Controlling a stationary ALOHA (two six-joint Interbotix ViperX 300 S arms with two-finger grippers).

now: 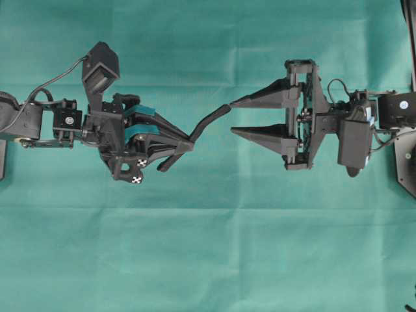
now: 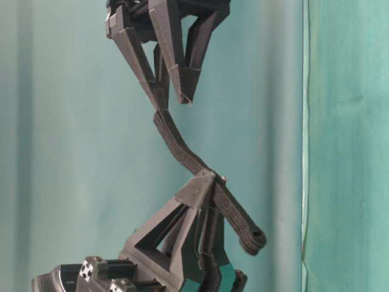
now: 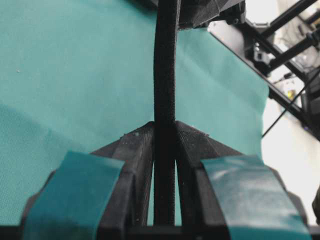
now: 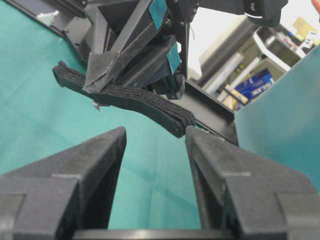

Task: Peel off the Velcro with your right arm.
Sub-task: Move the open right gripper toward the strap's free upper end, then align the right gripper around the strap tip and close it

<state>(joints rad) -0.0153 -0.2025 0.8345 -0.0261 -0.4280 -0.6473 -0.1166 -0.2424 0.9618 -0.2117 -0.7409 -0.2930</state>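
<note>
My left end effector is clamped tight on the Velcro, the teal-taped fingers pinching the strap about midway along its length. One end of the strap sticks out past my fingertips and down toward the green worktop; the other end arcs across the gap toward my right side. Over there, my right end effector has its jaws standing apart, two plain black wedges with clear space between them. The strap's free tip sits right at one right fingertip, touching or just beside it, and is not between the two. From the right wrist view, the strap's two layers show at that end, edge on. Whole strap is up off the cloth, held only by my left.
</note>
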